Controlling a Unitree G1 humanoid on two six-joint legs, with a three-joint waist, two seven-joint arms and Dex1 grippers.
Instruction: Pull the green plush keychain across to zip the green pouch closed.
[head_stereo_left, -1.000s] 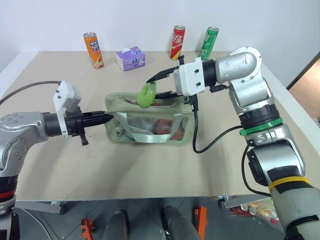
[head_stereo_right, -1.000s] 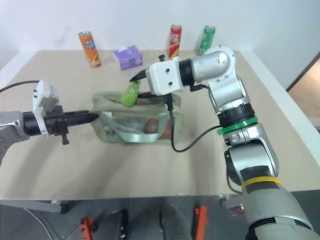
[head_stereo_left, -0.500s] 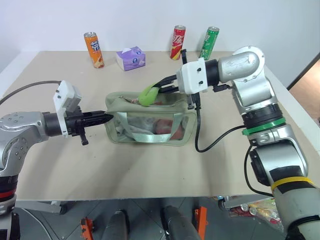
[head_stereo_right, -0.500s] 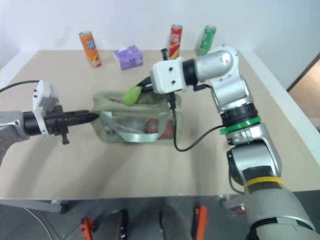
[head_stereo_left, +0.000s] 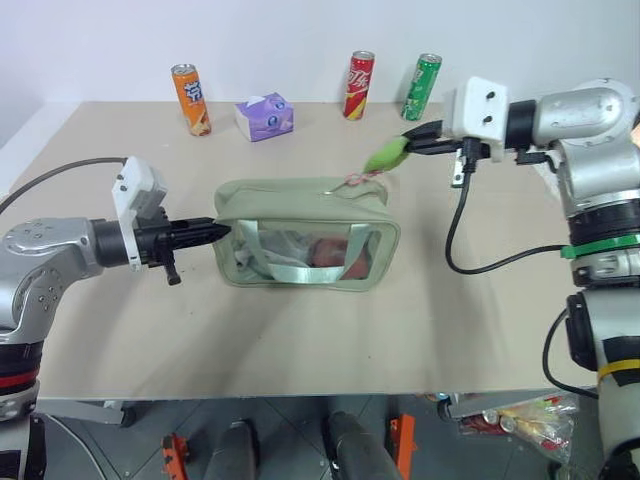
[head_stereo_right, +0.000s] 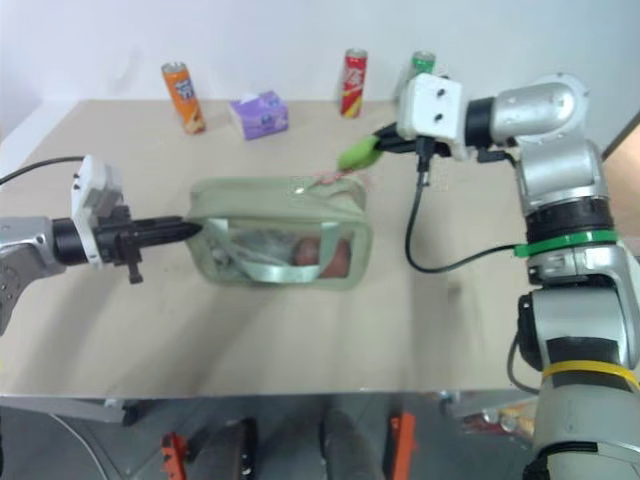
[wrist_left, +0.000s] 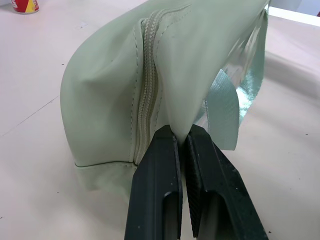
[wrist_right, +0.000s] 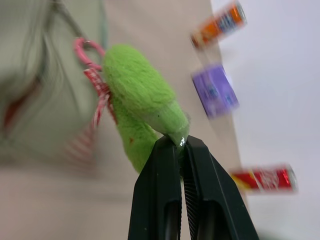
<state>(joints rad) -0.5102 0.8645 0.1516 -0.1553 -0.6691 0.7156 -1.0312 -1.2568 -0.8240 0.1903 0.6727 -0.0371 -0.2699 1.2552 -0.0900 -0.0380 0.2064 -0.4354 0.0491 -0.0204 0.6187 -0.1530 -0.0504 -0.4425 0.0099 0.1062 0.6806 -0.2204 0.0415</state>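
Left eye view: a pale green pouch (head_stereo_left: 300, 240) with a clear side window lies in the middle of a beige tabletop (head_stereo_left: 300, 340). Its top zipper looks drawn shut. At the pouch's left end, the left claw (head_stereo_left: 222, 231) is pinched tight on a fold of fabric beside the zipper. Off the pouch's far right corner, the right claw (head_stereo_left: 408, 146) is clamped on the green plush keychain (head_stereo_left: 386, 154), held up off the tabletop, its pink clasp (wrist_right: 86, 49) trailing back to the pouch. Three soda cans and a purple tissue pack (head_stereo_left: 264, 116) stand along the far edge.
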